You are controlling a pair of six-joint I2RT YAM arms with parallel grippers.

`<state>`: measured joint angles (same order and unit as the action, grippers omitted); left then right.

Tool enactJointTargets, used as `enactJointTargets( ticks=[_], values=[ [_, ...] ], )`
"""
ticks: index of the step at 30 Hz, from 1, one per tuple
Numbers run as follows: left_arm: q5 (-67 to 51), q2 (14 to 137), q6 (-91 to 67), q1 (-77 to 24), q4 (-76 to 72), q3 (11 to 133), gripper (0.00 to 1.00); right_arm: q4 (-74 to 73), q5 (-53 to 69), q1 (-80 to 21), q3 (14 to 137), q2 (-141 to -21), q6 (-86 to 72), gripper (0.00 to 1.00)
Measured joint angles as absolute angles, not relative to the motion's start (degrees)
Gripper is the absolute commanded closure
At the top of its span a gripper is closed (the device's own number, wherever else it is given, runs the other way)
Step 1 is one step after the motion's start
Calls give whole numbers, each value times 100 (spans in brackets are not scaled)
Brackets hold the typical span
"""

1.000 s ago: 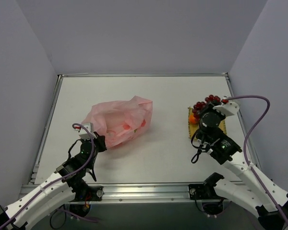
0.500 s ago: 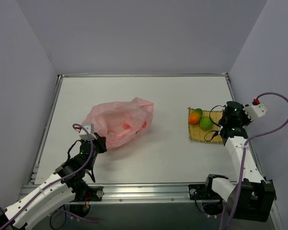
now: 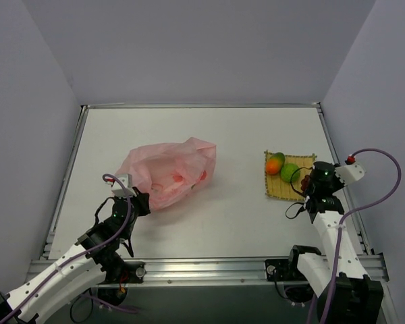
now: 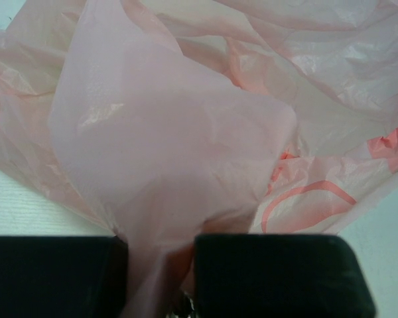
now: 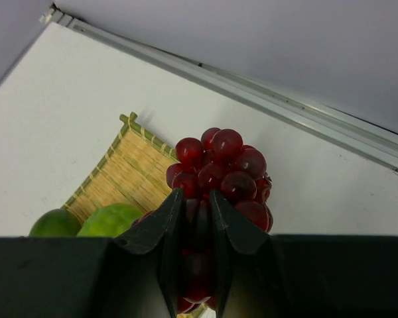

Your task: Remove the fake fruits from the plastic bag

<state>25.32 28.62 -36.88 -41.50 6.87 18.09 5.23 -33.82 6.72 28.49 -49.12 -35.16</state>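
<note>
Judging by where the fruit hangs, your next move turns on the right arm alone. The right gripper (image 5: 195,199) has its fingers pressed together on the grape bunch (image 5: 222,165), pinching it along its length, so the bulk of the grapes sticks out past the fingertips and the rest runs back between them. From the wrist camera, the straw mat (image 5: 129,175) lies below the bunch and off to the left. From above, the gripper sits over the mat's right side, and some of the grapes show at its left side in that view. The mango (image 3: 275,163) and the lime (image 3: 289,171) already lie on the mat's far left part, touching or nearly touching each other. I'd aim the drop at the bare straw on the right so the bunch doesn't knock into them.

Your left gripper (image 4: 160,265) is well apart from all this. It is pinching a fold of the pink bag (image 4: 186,132) at the near left corner, and that corner is held up off the table (image 3: 236,135). Red patches show through the plastic, but you cannot tell fruit from print.
</note>
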Motion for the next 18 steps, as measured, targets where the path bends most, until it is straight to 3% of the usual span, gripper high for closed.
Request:
enactJointTargets(
  ticks=[9,15,18],
  values=[
    [2534,2827,-3691,-4150,709,1809,98,685,-3035,672,2869,-5902,-3201,99],
    [2534,2827,-3691,-4150,709,1809,98,884,-2722,672,3000,-6622,-3122,88],
    [2534,2827,-3693,-4150,709,1809,98,1035,-2641,672,3030,-6803,-3124,75]
  ],
)
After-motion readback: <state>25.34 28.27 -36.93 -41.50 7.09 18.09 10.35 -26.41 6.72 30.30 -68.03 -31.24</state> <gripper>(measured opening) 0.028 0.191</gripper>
